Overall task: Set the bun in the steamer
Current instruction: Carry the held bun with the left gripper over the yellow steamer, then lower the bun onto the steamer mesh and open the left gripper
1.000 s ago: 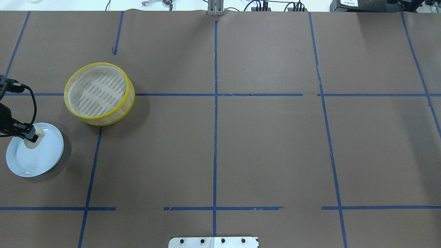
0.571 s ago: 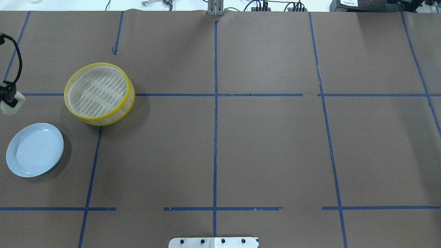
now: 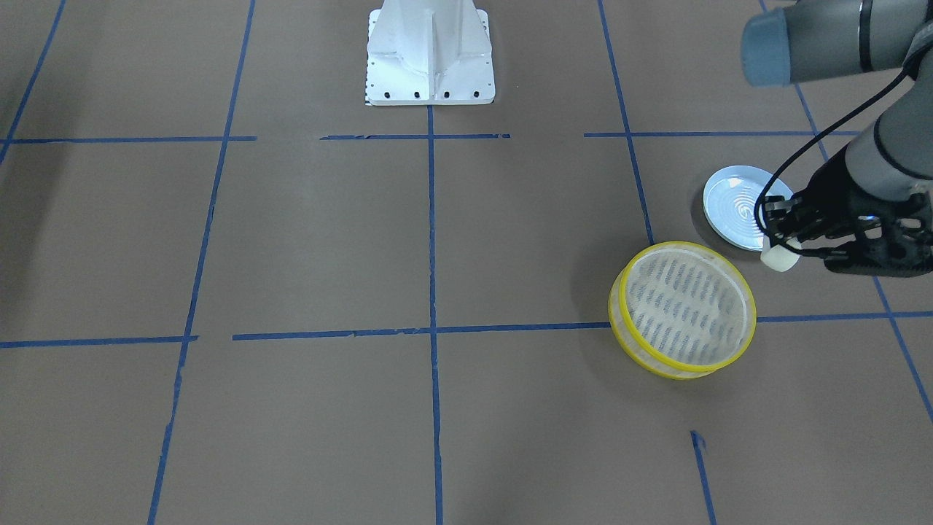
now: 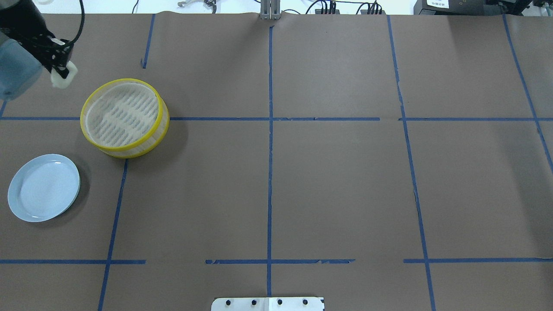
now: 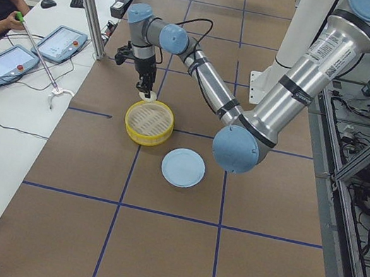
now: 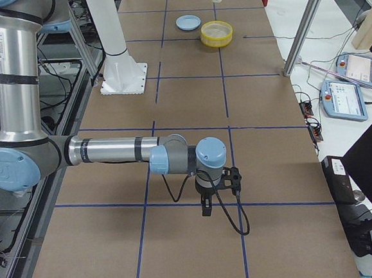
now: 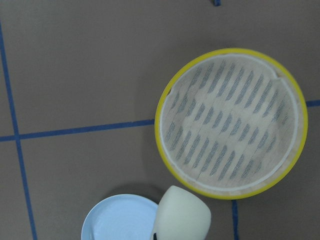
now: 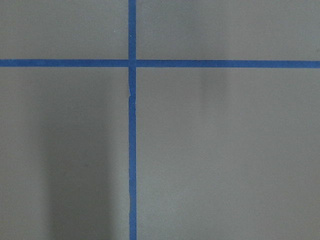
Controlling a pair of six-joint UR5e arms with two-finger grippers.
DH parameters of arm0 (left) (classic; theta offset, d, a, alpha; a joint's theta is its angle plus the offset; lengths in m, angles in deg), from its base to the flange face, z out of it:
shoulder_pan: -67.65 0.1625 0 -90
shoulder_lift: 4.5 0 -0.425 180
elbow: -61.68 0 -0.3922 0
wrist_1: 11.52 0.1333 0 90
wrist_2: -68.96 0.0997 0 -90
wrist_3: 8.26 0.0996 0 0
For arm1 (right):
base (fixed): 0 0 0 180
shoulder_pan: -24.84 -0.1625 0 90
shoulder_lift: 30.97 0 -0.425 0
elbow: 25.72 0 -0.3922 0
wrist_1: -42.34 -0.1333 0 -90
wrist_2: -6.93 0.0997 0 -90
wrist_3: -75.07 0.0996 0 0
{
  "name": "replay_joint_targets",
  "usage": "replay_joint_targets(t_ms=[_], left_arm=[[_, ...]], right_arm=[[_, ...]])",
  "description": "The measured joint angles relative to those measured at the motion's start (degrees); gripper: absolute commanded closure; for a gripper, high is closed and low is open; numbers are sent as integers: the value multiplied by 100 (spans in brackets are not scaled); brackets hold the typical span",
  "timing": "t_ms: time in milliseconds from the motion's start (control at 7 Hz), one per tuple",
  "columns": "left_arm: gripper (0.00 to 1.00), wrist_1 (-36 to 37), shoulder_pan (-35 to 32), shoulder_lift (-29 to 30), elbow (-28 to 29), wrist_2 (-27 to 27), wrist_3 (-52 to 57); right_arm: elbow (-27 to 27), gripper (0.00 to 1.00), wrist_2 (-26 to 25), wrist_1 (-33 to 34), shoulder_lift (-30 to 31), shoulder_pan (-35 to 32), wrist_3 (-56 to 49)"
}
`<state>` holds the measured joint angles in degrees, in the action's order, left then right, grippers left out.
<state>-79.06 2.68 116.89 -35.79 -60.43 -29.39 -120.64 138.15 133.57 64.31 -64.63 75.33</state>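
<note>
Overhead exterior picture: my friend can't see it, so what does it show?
The left gripper holds the cream-white bun in its jaws, just outside the empty yellow-rimmed steamer on the left of the brown table. An empty pale blue plate lies nearer the robot.

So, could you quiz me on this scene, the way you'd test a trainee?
1. What lies on the pale blue plate?
2. True or false: the bun already lies in the steamer.
3. What holds the bun? A: the left gripper. B: the plate. C: the steamer.

Key: 1. Nothing, it is bare. 2. False, the steamer is empty. 3. A, the bun is held in the air beside the steamer.
</note>
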Motion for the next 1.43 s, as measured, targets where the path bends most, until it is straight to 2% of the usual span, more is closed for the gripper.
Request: replay_joint_targets(t_ms=[286,429,714,1000,1143,1286,1429], left_arm=[[75,-1629,596,15,992,-55,-758],[75,-2068,813,-26,1270,-42,-934],[71,-2598,1000,-199,1475,-2,-1051],[67,-2730,1035,-274,1524,195,-1052],[48,-2793,1042,-292,1557,253,-1050],[0,-2876,1045,-310,1583,273,-1055],[0,-2919,1047,-320,1591,279,-1057]], right_arm=[[0,0,0,0,0,0,0],[0,0,0,0,0,2,0],[0,0,0,0,0,2,0],[0,0,0,0,0,3,0],[0,0,0,0,0,4,0],[0,0,0,0,0,4,0],[0,0,0,0,0,3,0]])
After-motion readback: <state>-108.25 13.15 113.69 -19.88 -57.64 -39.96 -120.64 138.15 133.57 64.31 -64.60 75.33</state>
